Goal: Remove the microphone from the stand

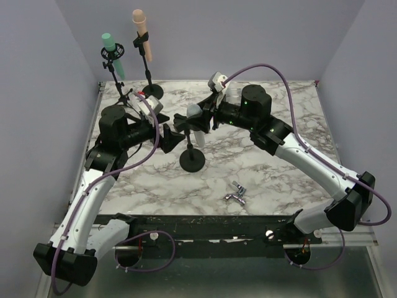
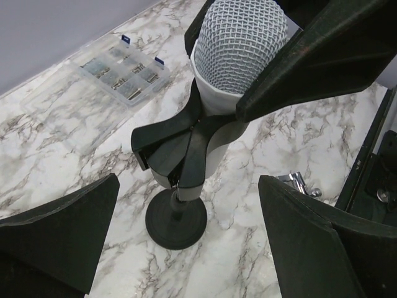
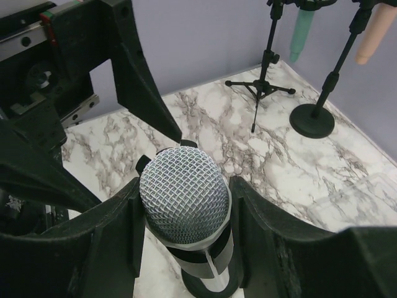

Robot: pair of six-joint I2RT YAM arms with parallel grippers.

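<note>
A microphone (image 1: 194, 113) with a grey mesh head and white body stands upright in the black clip (image 2: 177, 146) of a stand with a round black base (image 1: 192, 160). My right gripper (image 1: 202, 115) is shut on the microphone just below its head; in the right wrist view its fingers (image 3: 111, 239) press both sides of the microphone (image 3: 183, 202). My left gripper (image 1: 171, 133) is open and empty just left of the stand. In the left wrist view the left gripper (image 2: 186, 248) has its jaws wide, well above the base (image 2: 177, 220), not touching it.
A teal microphone (image 1: 113, 53) on a tripod and a peach microphone (image 1: 141, 28) on a round-base stand are at the back left. A small metal part (image 1: 236, 194) lies near the front. A clear parts box (image 2: 124, 71) lies on the marble table (image 1: 279, 180).
</note>
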